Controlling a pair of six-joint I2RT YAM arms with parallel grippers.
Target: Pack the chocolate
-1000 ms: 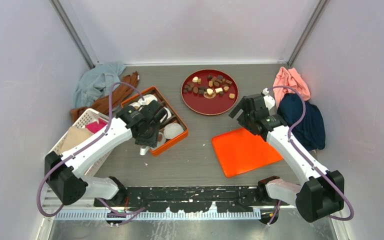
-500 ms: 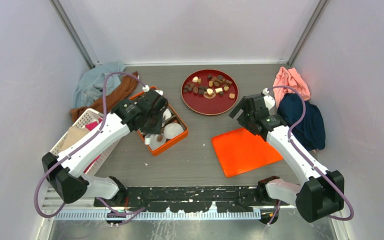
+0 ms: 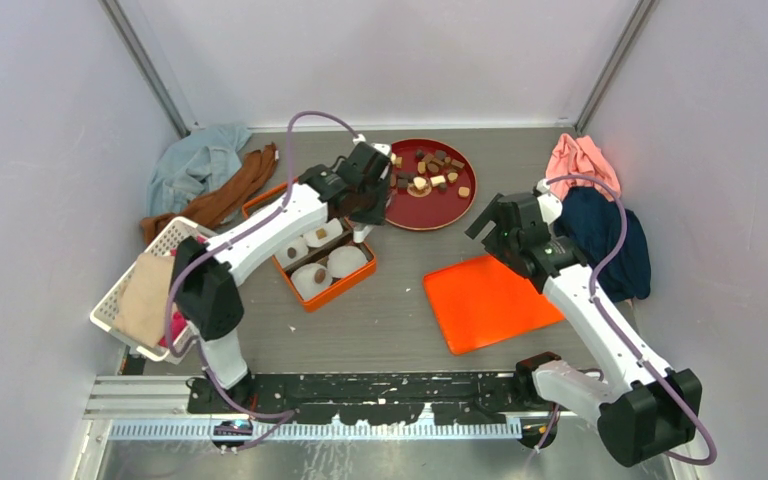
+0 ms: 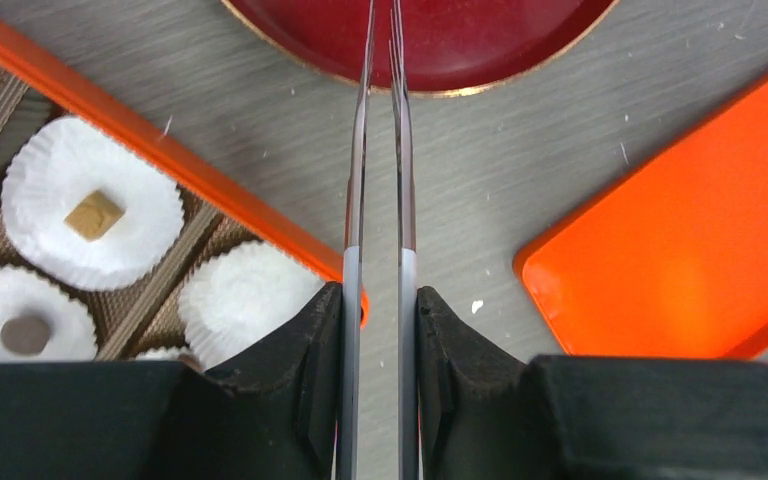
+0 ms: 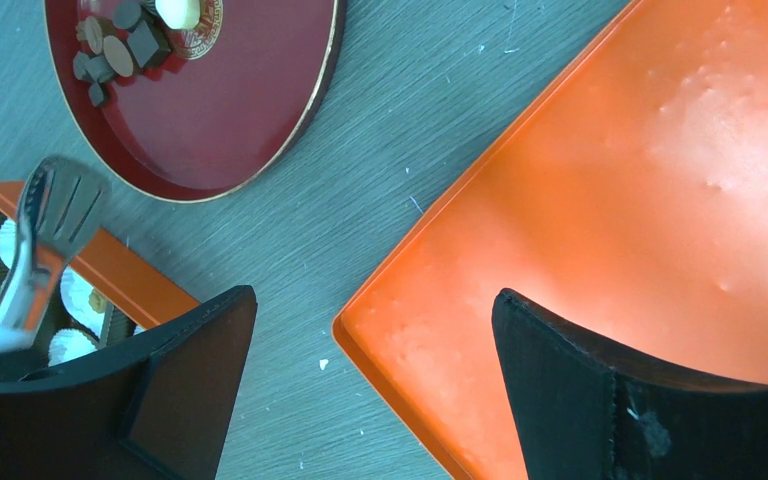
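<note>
- a round red plate (image 3: pixel 402 214) sits at the rear middle of the table (image 3: pixel 395 305). the chocolate (image 3: pixel 423 172), a loose scatter of dark, light brown and cream pieces, lies on its far half.
- an orange box (image 3: pixel 351 282) stands left of the plate, lined with white paper cups (image 4: pixel 243 299). 3 cups hold 1 piece each: a light brown square (image 4: pixel 93 215), a dark round one (image 4: pixel 26 334) and a brown one. the left arm hides the box's rear part from above.
- a flat orange lid (image 3: pixel 488 302) lies on the table, well apart to the right.
- the left gripper (image 4: pixel 378 312) is clamped on metal tweezers (image 4: pixel 352 282). the blades stand narrow, almost together, and we see nothing between them.
- in the left wrist view the tweezer tips line up with the plate's bare near rim. the chocolate scatter lies further back on the plate, and the 3 packed pieces lie left of the gripper.
- the right gripper (image 5: pixel 375 300) hangs with its jaws wide and nothing in them, over the lid's left edge and the bare table beside it.
- the box's wall runs just left of the tweezers, with bare table between box, plate and lid.
- a white basket (image 3: pixel 173 233) and cloths (image 3: pixel 203 172) crowd the left side.
</note>
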